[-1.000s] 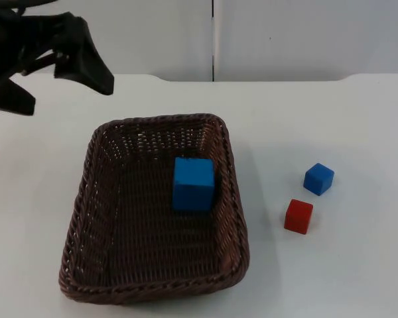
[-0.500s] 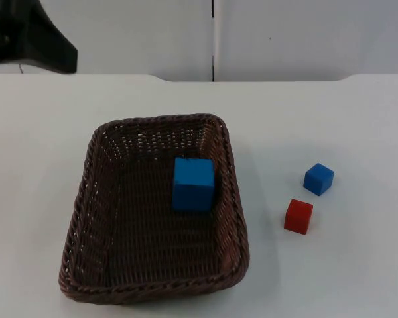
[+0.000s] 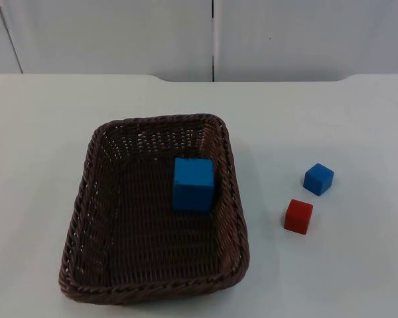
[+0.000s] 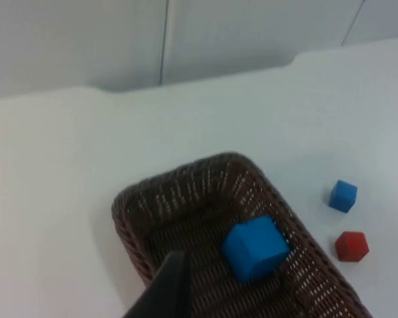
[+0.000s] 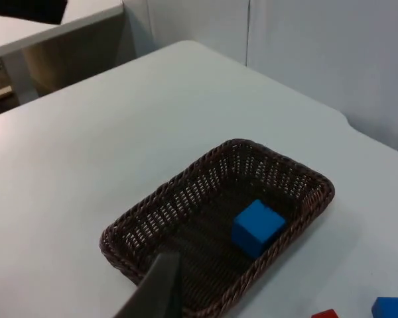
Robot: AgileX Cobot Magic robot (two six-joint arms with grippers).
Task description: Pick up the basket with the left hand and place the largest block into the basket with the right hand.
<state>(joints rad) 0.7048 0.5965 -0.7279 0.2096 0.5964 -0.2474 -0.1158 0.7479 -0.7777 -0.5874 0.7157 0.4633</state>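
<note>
The brown wicker basket (image 3: pixel 152 212) sits flat on the white tabletop (image 3: pixel 331 119), toward the near edge and left of centre. Your big blue block (image 3: pixel 193 184) is inside it, resting on the floor against the right-hand wall. Outside, to the right, the small blue cube (image 3: pixel 318 179) and the small red cube (image 3: pixel 298 216) lie near each other on the bare top. You get one black fingertip of the left gripper (image 4: pixel 166 291) in its wrist view, another of the right gripper (image 5: pixel 156 288) in its own; I cannot tell how far open either is.

No readable text, label, brand, number or sign on anything here.
</note>
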